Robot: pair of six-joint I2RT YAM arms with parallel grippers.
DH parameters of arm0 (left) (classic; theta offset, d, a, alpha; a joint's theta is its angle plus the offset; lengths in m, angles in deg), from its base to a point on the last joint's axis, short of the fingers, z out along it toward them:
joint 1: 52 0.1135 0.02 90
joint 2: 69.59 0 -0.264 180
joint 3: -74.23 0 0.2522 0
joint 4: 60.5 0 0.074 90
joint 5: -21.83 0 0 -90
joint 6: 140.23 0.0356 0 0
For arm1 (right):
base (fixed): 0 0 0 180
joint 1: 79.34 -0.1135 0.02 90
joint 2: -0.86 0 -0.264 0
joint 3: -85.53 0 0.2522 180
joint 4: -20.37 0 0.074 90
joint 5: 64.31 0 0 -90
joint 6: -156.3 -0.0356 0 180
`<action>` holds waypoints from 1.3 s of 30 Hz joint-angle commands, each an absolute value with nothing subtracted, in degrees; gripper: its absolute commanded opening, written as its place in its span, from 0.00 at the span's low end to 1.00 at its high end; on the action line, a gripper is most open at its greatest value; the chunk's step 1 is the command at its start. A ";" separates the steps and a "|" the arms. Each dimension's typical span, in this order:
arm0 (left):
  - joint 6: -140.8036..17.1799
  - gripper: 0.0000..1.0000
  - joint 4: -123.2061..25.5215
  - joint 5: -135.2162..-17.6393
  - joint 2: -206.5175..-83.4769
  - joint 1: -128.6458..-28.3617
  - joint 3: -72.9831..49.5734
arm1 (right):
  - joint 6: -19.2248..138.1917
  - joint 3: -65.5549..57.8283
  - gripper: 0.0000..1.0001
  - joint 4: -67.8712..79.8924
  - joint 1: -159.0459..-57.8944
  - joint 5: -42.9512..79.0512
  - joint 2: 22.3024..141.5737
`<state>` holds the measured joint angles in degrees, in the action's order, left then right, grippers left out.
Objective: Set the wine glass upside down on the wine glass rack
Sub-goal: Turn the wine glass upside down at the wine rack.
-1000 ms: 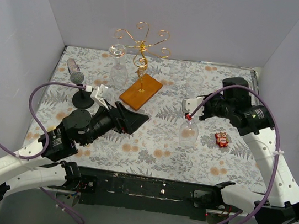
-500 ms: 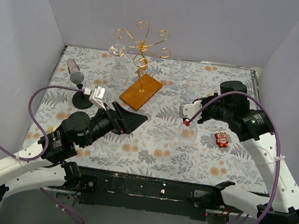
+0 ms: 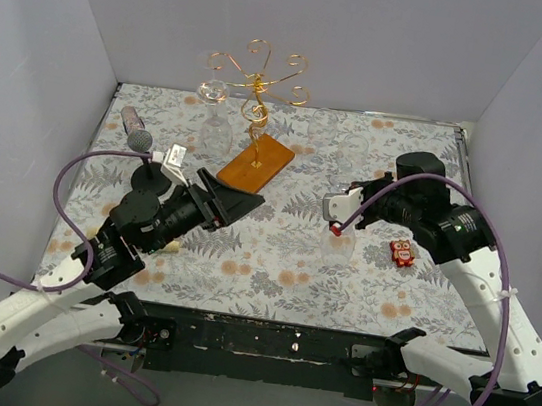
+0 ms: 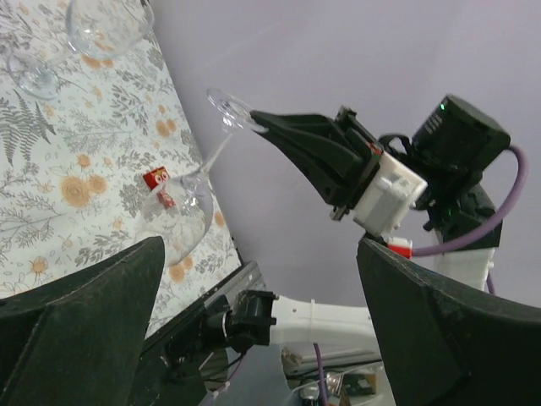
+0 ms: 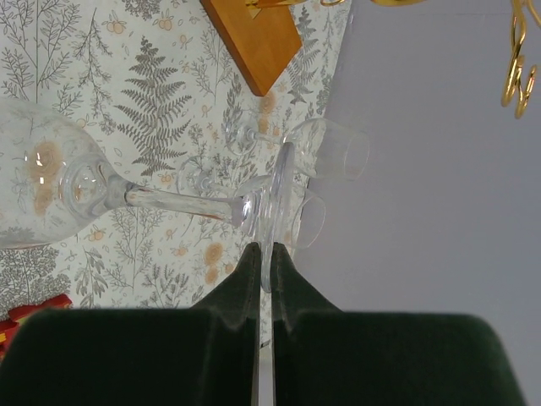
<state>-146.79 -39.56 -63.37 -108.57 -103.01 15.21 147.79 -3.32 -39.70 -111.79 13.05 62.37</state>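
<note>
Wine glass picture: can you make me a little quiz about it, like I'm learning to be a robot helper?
1. True or false: the left gripper is shut on the wine glass.
2. Pick one: which part of the wine glass do the jaws of the right gripper pinch? A) the bowl B) the stem C) the round foot
3. Fill in: the wine glass rack stands on a flat wooden base coloured ____.

Key: 1 false, its jaws are wide open and hold nothing; 2 C; 3 orange-brown.
</note>
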 commanded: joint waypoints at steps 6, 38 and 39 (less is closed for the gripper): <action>-159.57 0.98 -51.75 -88.90 -110.28 -86.72 21.53 | 147.95 -1.27 0.01 -33.65 -112.65 13.65 59.04; -169.93 0.98 -59.04 -93.22 -118.54 -86.72 21.62 | 156.55 8.57 0.01 -23.63 -115.73 12.86 50.96; -170.37 0.98 -59.30 -93.13 -118.89 -86.81 21.44 | 157.17 9.19 0.01 -22.93 -116.08 12.86 50.61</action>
